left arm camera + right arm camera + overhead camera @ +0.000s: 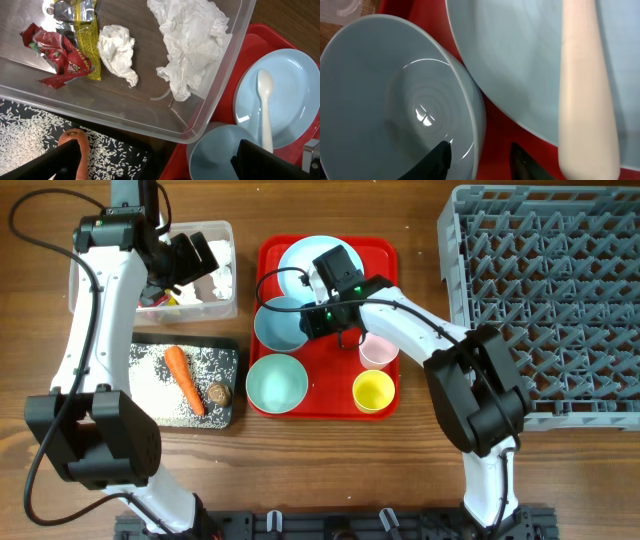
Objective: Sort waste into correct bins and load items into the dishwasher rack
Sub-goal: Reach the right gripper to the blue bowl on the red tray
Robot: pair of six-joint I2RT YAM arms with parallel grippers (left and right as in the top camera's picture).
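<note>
My right gripper (312,322) (480,162) is open, its fingers on either side of the rim of the upper light blue bowl (278,326) (395,100) on the red tray. Beside it lies the light blue plate (300,260) (520,60) with the white spoon (585,85) (265,100) on it. My left gripper (198,258) (160,167) is open and empty above the clear tub (222,232) (220,85), which holds crumpled tissue (190,40) and red and yellow wrappers (60,52). The black tray (232,350) holds the carrot (184,378), rice (150,385) and brown lump (218,394).
The red tray (325,400) also holds a second light blue bowl (277,383), a pink cup (378,350) and a yellow cup (373,391). The large grey rack (550,300) stands at the right. The table is brown wood.
</note>
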